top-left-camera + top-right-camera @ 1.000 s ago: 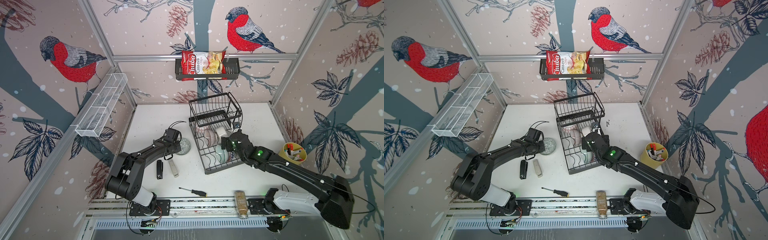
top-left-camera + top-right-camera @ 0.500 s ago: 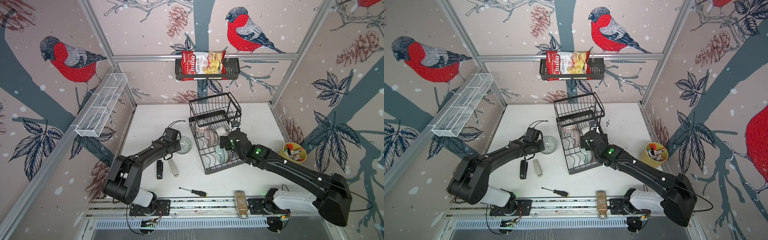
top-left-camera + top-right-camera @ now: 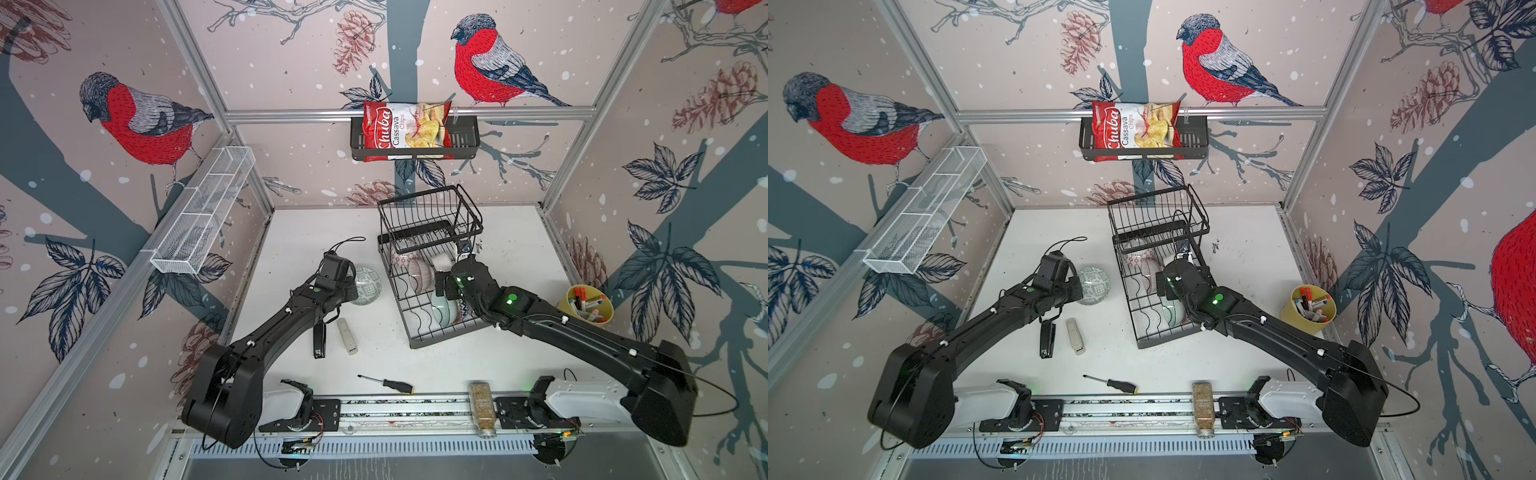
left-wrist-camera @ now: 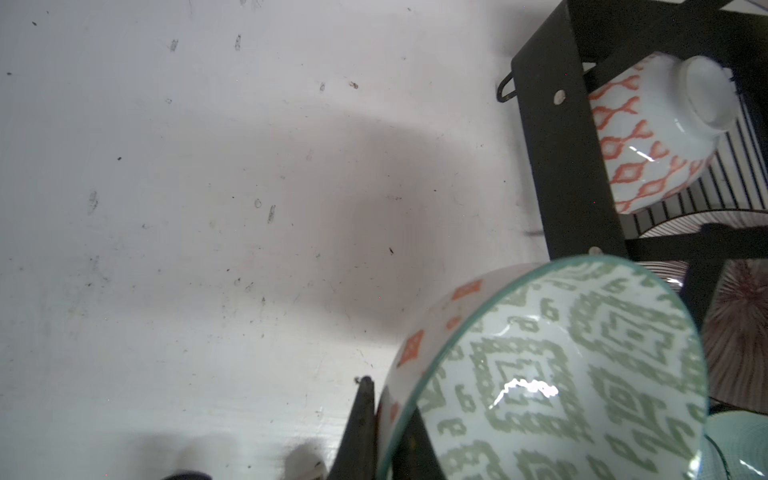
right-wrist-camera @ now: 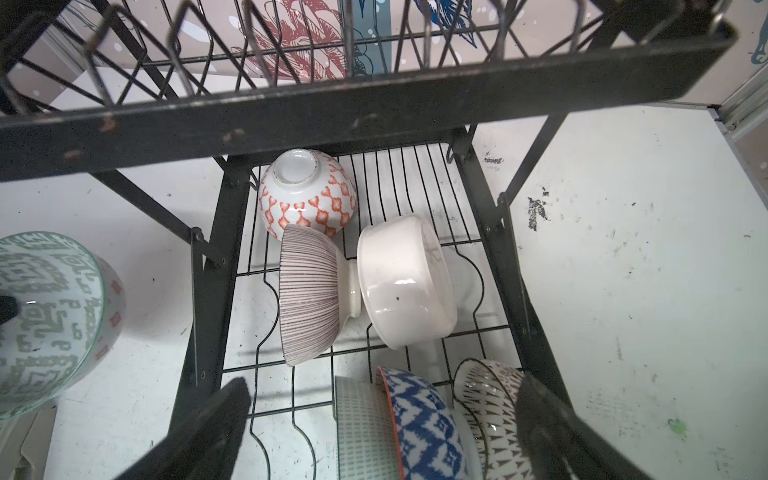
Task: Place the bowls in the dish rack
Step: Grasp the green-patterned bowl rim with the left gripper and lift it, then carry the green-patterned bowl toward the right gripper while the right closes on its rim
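A green-patterned bowl (image 3: 368, 286) (image 3: 1096, 286) hangs tilted above the white table just left of the dish rack (image 3: 415, 344) (image 3: 1144, 343). My left gripper (image 4: 386, 415) is shut on this bowl (image 4: 561, 374), one finger outside the rim and one inside. In the rack's (image 5: 374, 104) lower tier lie an orange-patterned bowl (image 5: 307, 199), a striped red-brown one (image 5: 307, 295), a plain white one (image 5: 405, 282), a pale teal one (image 5: 361, 428), a blue one (image 5: 424, 428) and a dotted white one (image 5: 490, 407). My right gripper (image 5: 378, 432) (image 3: 442, 286) hangs open above them, holding nothing.
A black stapler (image 3: 318, 340), a beige stick (image 3: 347, 336) and a screwdriver (image 3: 386, 382) lie on the table in front. A yellow cup of markers (image 3: 588, 303) stands at the right wall. The rack's raised upper basket (image 3: 430, 216) overhangs its far end. A spice jar (image 3: 482, 409) lies on the front rail.
My left gripper's jaws have closed on the green-patterned bowl's rim. The right gripper has shifted slightly over the rack and stays open.
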{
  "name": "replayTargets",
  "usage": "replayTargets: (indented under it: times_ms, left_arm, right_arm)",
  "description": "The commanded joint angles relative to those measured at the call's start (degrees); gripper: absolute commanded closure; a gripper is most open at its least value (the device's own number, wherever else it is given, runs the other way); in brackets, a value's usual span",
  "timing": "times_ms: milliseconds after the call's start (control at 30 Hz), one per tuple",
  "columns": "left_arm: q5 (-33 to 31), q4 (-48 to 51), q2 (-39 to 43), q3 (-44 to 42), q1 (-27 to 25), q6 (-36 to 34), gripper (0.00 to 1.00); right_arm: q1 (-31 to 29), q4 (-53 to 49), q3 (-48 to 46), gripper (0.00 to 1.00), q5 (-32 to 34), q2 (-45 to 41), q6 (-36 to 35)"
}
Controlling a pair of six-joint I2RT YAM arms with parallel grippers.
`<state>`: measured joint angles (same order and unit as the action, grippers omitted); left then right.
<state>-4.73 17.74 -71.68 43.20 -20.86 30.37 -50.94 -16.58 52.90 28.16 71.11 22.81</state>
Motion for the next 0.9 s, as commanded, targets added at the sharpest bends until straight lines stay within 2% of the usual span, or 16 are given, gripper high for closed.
replayTargets:
  times_ms: [0, 267, 467, 667, 867]
  left_arm:
    - [3.4, 0.3, 2.5, -0.9, 0.1, -0.3, 1.00]
    - [7.4, 1.3, 9.3, -3.7, -0.1, 0.4, 1.00]
    - [8.4, 2.0, 13.5, -6.0, -3.0, 2.4, 1.00]
    - [6.7, 1.4, 13.5, -5.9, -8.6, 4.6, 1.00]
    - [5.6, -0.2, 12.5, -5.4, -10.4, 5.7, 1.00]
  right_arm:
    - [-0.2, 0.4, 0.6, 0.01, -0.5, 0.4, 0.4]
    - [-1.3, 0.4, 1.6, 0.00, -3.0, 2.0, 1.1]
    - [-2.9, 0.6, 3.2, 0.00, -5.9, 3.2, 0.7]
    - [-5.9, -0.1, 6.2, 0.01, -7.7, 6.1, -0.3]
    - [-9.5, -1.4, 9.6, 0.01, -7.5, 9.5, -0.7]
